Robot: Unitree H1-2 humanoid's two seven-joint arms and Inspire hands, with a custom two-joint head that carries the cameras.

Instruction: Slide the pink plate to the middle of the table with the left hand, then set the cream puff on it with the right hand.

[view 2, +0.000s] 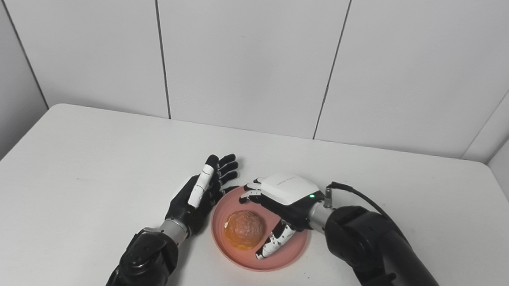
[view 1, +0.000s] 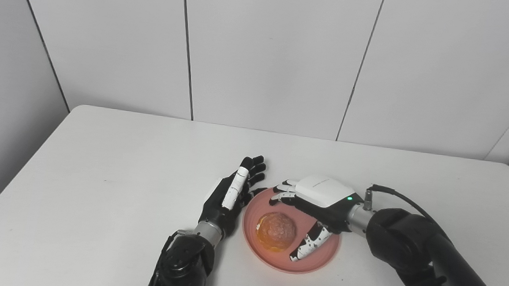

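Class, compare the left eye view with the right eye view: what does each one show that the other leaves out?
Left eye only: a further strip of wall past the table's left edge.

Right eye only: a further stretch of the table's right edge.

Both: the cream puff resting on the pink plate, the open right robot hand over the plate, the open left robot hand beside its left rim.

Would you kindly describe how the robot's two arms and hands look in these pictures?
Both arms are glossy black with silver wrist rings. The left hand is black with one white strip along its edge. The right hand has a white back cover, a green light, white fingers with black spots, and a black cable at the wrist.
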